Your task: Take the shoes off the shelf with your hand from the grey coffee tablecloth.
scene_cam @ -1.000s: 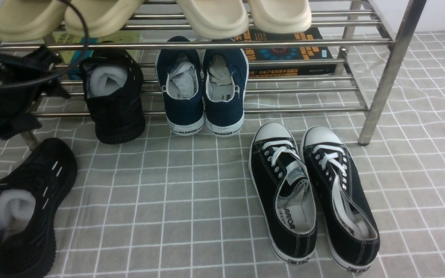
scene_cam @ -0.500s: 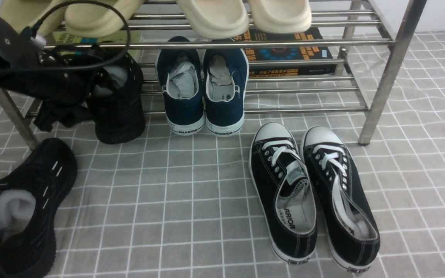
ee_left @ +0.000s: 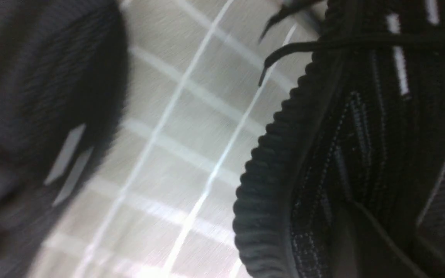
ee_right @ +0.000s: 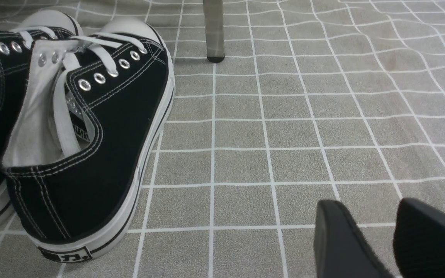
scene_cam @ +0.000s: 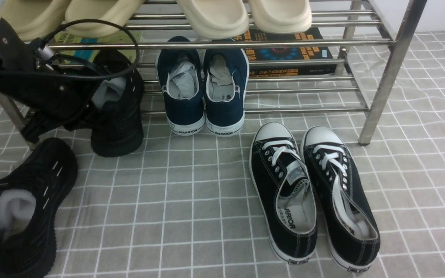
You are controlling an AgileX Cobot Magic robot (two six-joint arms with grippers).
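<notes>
One black mesh shoe (scene_cam: 120, 119) stands heel-out at the left end of the silver shelf (scene_cam: 384, 73), its heel jutting out over the grey tablecloth (scene_cam: 191, 193). My left gripper (scene_cam: 91, 101), with its looping cable, is shut on this shoe's collar by the white stuffing. The left wrist view shows the held shoe (ee_left: 342, 154) close up. The other black mesh shoe (scene_cam: 25, 204) lies on the cloth at the front left; it also shows, blurred, in the left wrist view (ee_left: 33, 96). My right gripper (ee_right: 377, 227) is open and empty, low over the cloth.
A navy WARRIOR pair (scene_cam: 203, 88) sits on the bottom tier beside the held shoe. A black canvas pair with white toe caps (scene_cam: 311, 193) lies on the cloth at the right, near my right gripper (ee_right: 87, 135). Beige slippers (scene_cam: 214, 15) and books (scene_cam: 288, 50) are on the shelf.
My left gripper moved right and closed on the shelf's black mesh shoe. That shoe has slid slightly forward on the tier toward me. The rest is unmoved.
</notes>
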